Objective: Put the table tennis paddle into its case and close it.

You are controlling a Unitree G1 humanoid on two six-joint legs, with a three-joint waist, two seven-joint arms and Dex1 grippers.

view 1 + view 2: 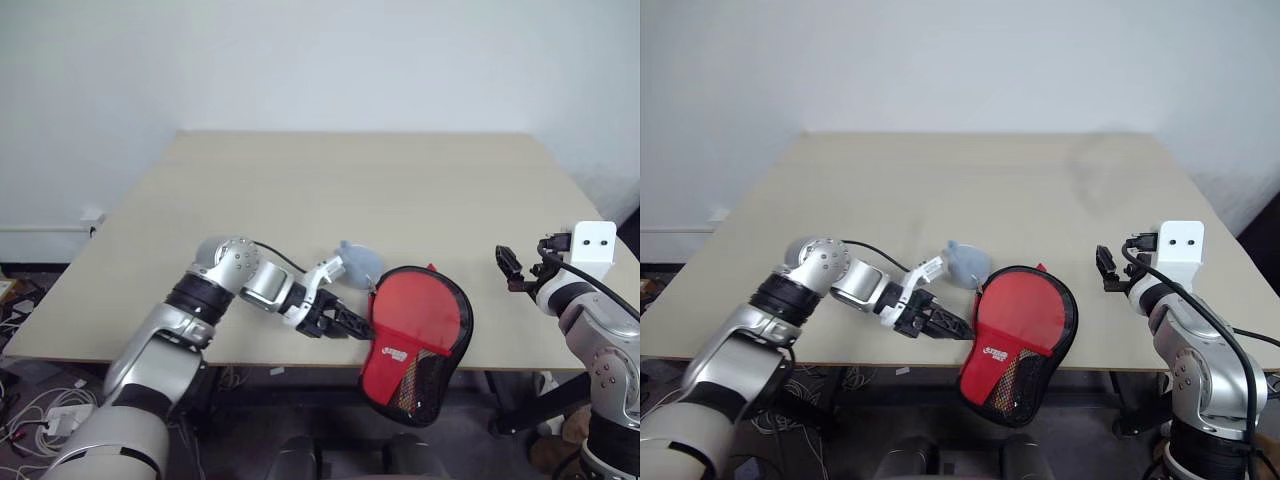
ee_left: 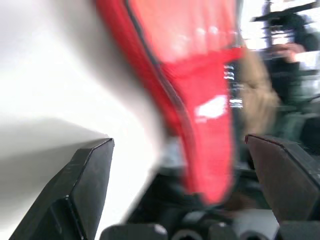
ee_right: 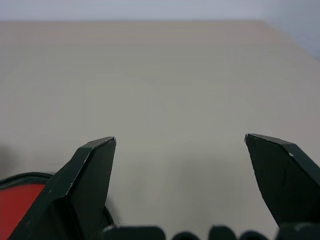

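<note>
The left arm is stretched low across toward the right, its gripper (image 1: 345, 322) angled downward with the black fingers spread apart. The right arm is held raised at the side, its gripper (image 1: 512, 268) pointed forward, fingers parted wide.

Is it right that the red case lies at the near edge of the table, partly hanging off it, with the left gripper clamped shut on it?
Not quite. The left gripper is open beside the case, as the left wrist view shows; the case does overhang the table.
</note>
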